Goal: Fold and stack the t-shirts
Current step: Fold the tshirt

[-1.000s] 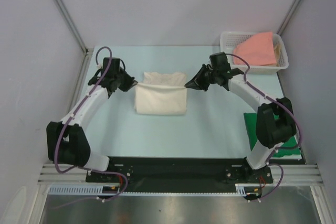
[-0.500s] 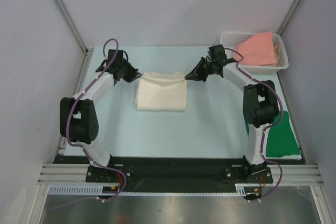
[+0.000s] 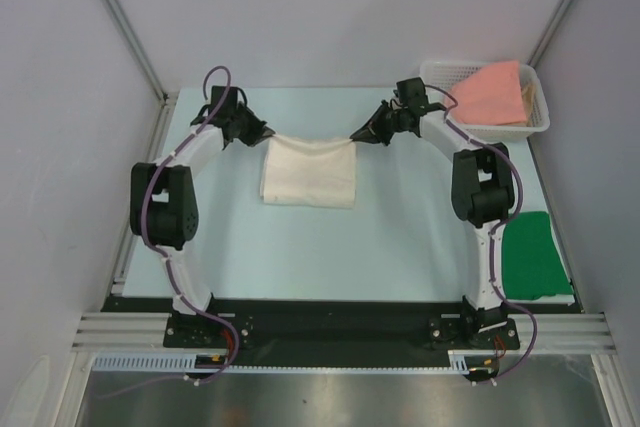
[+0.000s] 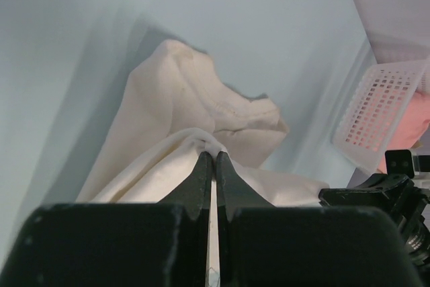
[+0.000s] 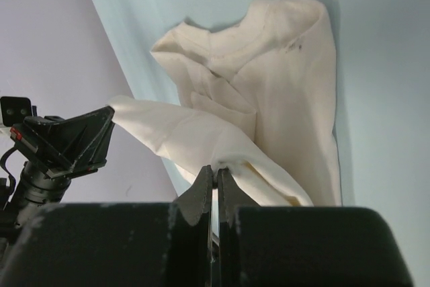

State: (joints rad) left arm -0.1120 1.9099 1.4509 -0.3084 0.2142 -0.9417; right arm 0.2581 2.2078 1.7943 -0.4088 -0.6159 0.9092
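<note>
no readable text, no labels, no brands, no numbers, no signs anywhere

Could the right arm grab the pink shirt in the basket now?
Probably not yet: the right claw is shut on the cream shirt. The pink shirt lies close by, uncovered, in the basket.
</note>
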